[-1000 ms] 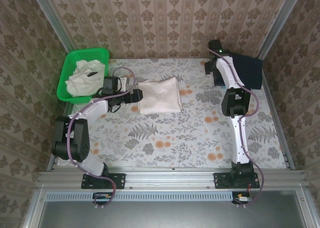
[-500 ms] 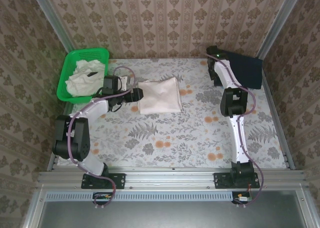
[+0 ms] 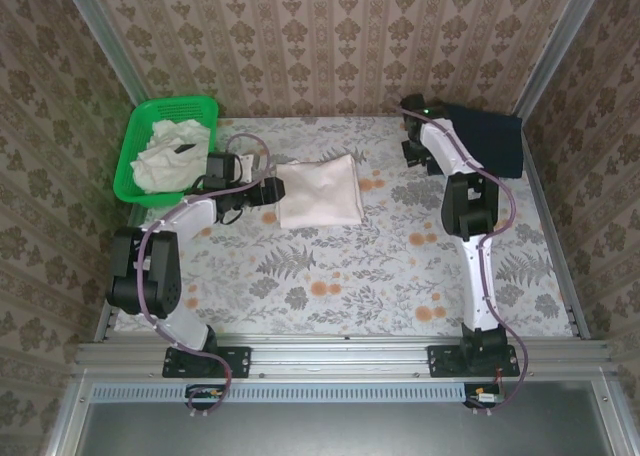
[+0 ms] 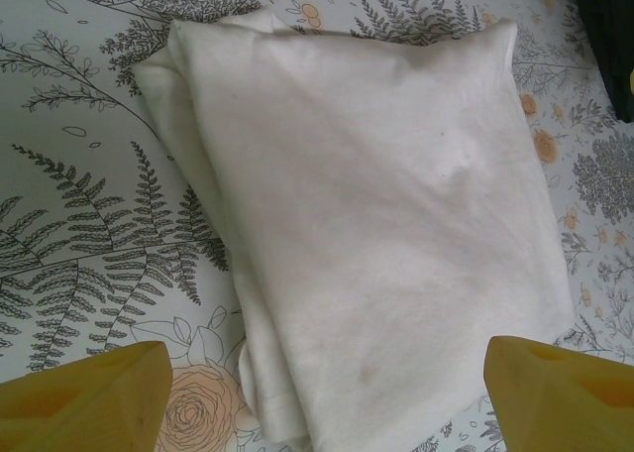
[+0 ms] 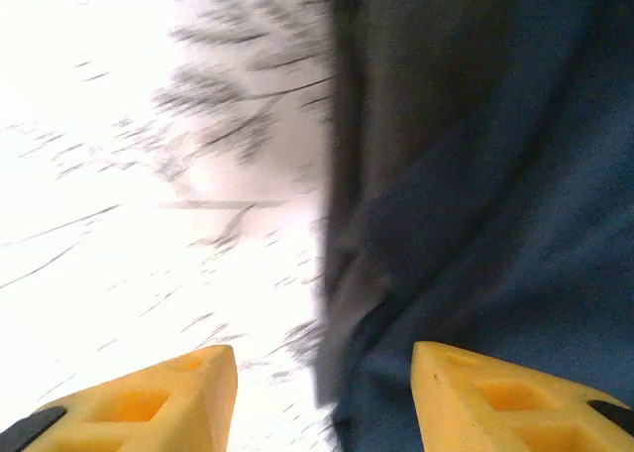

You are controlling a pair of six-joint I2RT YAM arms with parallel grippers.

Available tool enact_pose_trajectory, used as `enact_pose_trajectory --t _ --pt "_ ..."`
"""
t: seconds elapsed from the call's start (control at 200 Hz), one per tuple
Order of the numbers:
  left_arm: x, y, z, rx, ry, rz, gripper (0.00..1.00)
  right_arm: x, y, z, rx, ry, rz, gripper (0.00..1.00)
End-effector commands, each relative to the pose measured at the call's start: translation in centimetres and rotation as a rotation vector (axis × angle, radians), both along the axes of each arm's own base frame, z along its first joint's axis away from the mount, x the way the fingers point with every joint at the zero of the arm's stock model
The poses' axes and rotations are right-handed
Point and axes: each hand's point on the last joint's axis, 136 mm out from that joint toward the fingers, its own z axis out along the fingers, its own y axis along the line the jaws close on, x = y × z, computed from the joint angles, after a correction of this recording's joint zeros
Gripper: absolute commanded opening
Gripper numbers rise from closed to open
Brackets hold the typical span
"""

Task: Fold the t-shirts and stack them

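Observation:
A folded off-white t-shirt (image 3: 318, 191) lies flat on the floral tablecloth, left of centre. My left gripper (image 3: 272, 188) sits at its left edge. In the left wrist view the t-shirt (image 4: 376, 204) lies ahead, and the left gripper (image 4: 327, 402) is open, its yellow fingertips (image 4: 89, 397) wide apart on either side of the near hem. More crumpled off-white t-shirts (image 3: 165, 154) lie in the basket. My right gripper (image 3: 410, 141) hovers at the back right. In the blurred right wrist view this gripper (image 5: 325, 393) is open above a dark cloth's edge, holding nothing.
The green mesh basket (image 3: 135, 151) stands at the back left corner. A folded dark navy cloth (image 3: 492, 141) lies at the back right, seen close in the right wrist view as the dark cloth (image 5: 495, 174). Patterned walls close in the table on three sides.
My right arm has swung left, from above the dark cloth to its left edge, and its jaws have narrowed. The left gripper has stayed at the t-shirt's edge.

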Motion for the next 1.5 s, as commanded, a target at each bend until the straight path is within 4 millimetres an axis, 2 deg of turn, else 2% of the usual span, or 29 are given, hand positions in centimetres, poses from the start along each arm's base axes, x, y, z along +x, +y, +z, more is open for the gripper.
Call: enact_pose_trajectory --t 0.0,0.135,0.255,0.34,0.4,0.485,0.595,0.7,0.745,0.945,1.135,1.295,1.36,1.375,1.495 --pt "0.1 0.2 -0.1 -0.021 -0.001 -0.005 0.84 -0.9 1.5 1.6 0.057 -0.019 -0.01 0.56" --pt "0.1 0.4 -0.3 -0.02 0.006 -0.005 0.84 -0.8 -0.1 4.6 0.042 -0.1 -0.091 0.6" --pt "0.0 0.3 -0.2 -0.023 0.006 -0.012 0.85 -0.9 -3.0 8.3 0.1 -0.229 -0.215 0.84" --pt "-0.1 0.3 -0.5 -0.022 0.01 -0.015 0.87 -1.3 -6.0 10.4 0.194 -0.337 -0.313 0.93" --pt "-0.1 0.3 -0.6 -0.021 0.015 -0.018 0.88 -1.7 -8.4 11.0 0.269 -0.425 -0.381 1.0" --pt "-0.1 0.2 -0.7 -0.022 0.016 -0.022 0.9 -2.2 -12.5 10.5 0.4 -0.531 -0.5 1.0" --pt "-0.2 0.1 -0.7 -0.023 0.014 -0.029 0.91 -3.1 -18.3 8.3 0.544 -0.596 -0.661 1.0" --pt "-0.5 0.1 -0.7 -0.018 0.01 -0.034 0.93 -3.0 -21.6 6.1 0.598 -0.595 -0.723 1.0" --pt "-0.5 0.0 -0.7 -0.017 0.008 -0.035 0.94 -2.5 -22.3 5.3 0.619 -0.595 -0.714 1.0" --pt "-0.9 0.0 -1.0 -0.009 0.021 -0.038 0.94 0.4 -23.4 1.9 0.807 -0.584 -0.677 1.0" --pt "-1.2 0.4 -0.9 0.008 0.019 -0.033 0.95 2.0 -23.1 0.6 0.864 -0.525 -0.612 1.0" --pt "-1.0 0.2 -0.8 -0.004 0.016 -0.036 0.95 2.7 -20.7 -0.7 0.903 -0.378 -0.501 0.98" --pt "-1.0 0.1 -0.8 -0.007 0.015 -0.038 0.95 2.3 -19.0 -1.5 0.88 -0.277 -0.453 0.96" --pt "-1.0 0.1 -0.8 -0.008 0.014 -0.039 0.95 1.8 -18.4 -2.2 0.879 -0.232 -0.448 0.95" --pt "-0.9 0.1 -0.9 -0.01 0.015 -0.04 0.95 1.5 -14.5 -2.8 0.795 -0.091 -0.298 0.93"
